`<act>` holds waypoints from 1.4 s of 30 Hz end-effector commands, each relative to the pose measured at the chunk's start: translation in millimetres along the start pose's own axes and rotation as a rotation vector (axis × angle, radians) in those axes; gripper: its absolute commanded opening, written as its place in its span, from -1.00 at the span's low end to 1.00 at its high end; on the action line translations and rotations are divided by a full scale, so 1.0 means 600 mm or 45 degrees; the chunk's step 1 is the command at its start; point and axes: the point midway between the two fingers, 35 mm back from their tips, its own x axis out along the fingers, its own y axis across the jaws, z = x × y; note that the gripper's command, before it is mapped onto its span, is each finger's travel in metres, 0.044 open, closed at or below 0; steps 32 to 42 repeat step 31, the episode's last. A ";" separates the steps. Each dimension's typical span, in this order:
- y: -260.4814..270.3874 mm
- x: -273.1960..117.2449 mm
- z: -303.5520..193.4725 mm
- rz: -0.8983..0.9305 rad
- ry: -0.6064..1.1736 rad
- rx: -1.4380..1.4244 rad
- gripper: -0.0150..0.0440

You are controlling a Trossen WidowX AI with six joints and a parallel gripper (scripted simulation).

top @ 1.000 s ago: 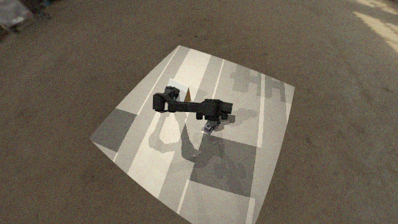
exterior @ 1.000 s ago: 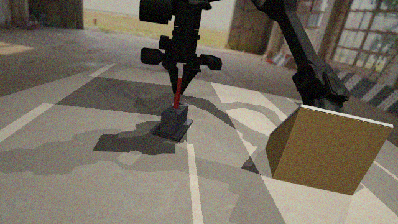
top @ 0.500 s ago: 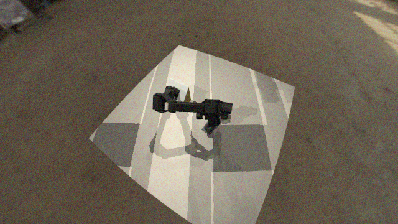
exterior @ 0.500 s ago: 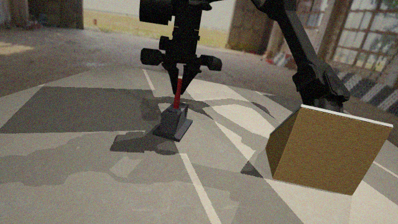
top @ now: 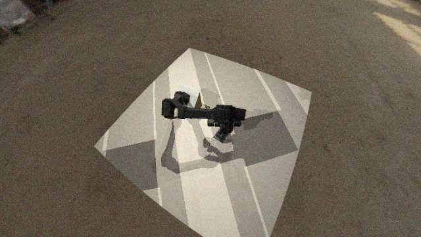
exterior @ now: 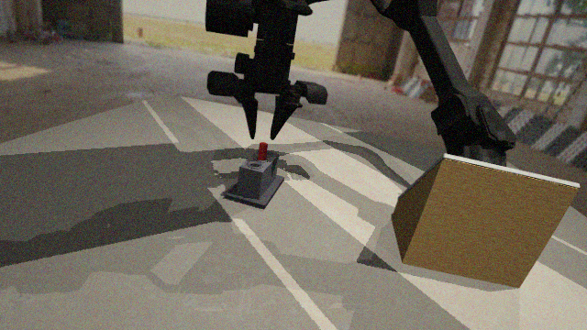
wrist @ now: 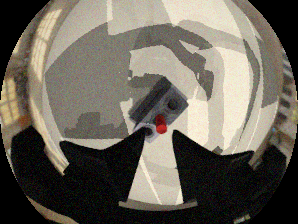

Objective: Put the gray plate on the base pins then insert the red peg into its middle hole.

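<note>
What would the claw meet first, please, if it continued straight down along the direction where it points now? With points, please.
Most likely the top of the red peg (exterior: 262,151) (wrist: 161,125), which stands just below the open claw (exterior: 262,137) (wrist: 158,131); depth is hard to judge, so it might pass slightly beside it.

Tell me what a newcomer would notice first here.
Probably the small red peg, bright against the gray block it stands up from. Just above it hangs the black pincer, fingers parted. Next, the big brown wedge-shaped support under the arm's foot, at the exterior view's right.
</note>
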 end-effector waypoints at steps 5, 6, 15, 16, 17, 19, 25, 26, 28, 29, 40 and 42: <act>0.000 -0.006 0.000 -0.002 -0.004 -0.006 0.02; -0.001 -0.007 -0.001 -0.002 -0.005 -0.007 0.02; -0.004 -0.015 -0.003 -0.002 -0.005 -0.007 0.02; -0.004 -0.016 -0.003 -0.002 -0.005 -0.007 0.02; -0.005 -0.017 -0.004 -0.002 -0.005 -0.007 0.02; -0.005 -0.019 -0.004 -0.002 -0.005 -0.007 0.02; -0.007 -0.025 -0.004 -0.002 -0.004 -0.008 0.02; -0.008 -0.026 -0.004 -0.002 -0.004 -0.008 0.02; -0.008 -0.028 -0.004 -0.002 -0.004 -0.008 0.02; -0.009 -0.029 -0.004 -0.002 -0.004 -0.008 0.02; -0.009 -0.030 -0.004 -0.002 -0.004 -0.008 0.02; -0.009 -0.030 -0.004 -0.002 -0.004 -0.008 0.02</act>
